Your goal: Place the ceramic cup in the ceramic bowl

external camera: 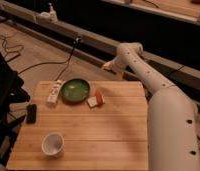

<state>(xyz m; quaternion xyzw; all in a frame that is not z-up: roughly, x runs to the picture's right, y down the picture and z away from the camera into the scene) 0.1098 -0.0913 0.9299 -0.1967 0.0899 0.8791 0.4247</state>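
The ceramic cup [53, 144], small and white, stands upright near the front left corner of the wooden table [113, 130]. The ceramic bowl [75, 90], green and shallow, rests at the table's far side, left of centre, with nothing inside it. My gripper [107, 65] hangs beyond the table's far edge, to the right of and behind the bowl, well away from the cup. It is open and holds nothing. The white arm [165, 107] runs from the lower right up to a bent elbow, then down to the gripper.
A small white-and-red block [96, 99] lies just right of the bowl. A white power strip [54, 92] sits left of the bowl, and a black device [31, 113] lies near the left edge. Cables trail over the floor behind the table.
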